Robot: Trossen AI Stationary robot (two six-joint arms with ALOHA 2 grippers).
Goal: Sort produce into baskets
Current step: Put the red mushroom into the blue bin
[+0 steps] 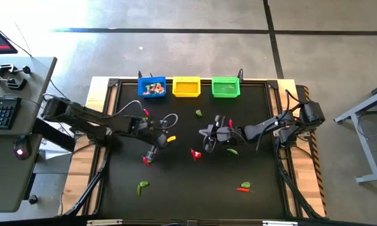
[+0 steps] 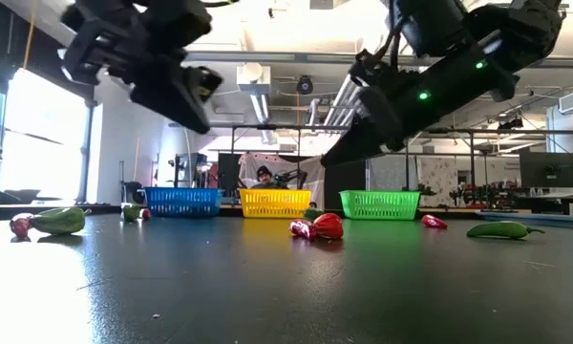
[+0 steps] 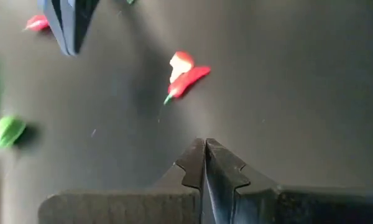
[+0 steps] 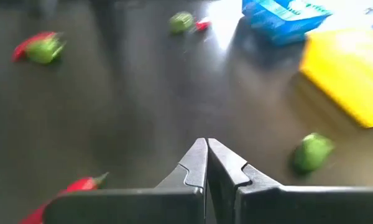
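Observation:
Three baskets stand along the far edge: blue with produce in it, yellow and green. Loose produce lies on the black table: a red chili beside a whitish-red piece at mid table, green pieces, and red ones. My left gripper hangs shut left of the chili, clear of the table, nothing between its fingers. My right gripper hovers shut just right of that chili, also holding nothing.
A small yellow piece shows by my left fingertips in the high view; whether they touch, I cannot tell. The two grippers face each other at mid table. A person sits in the room behind the baskets.

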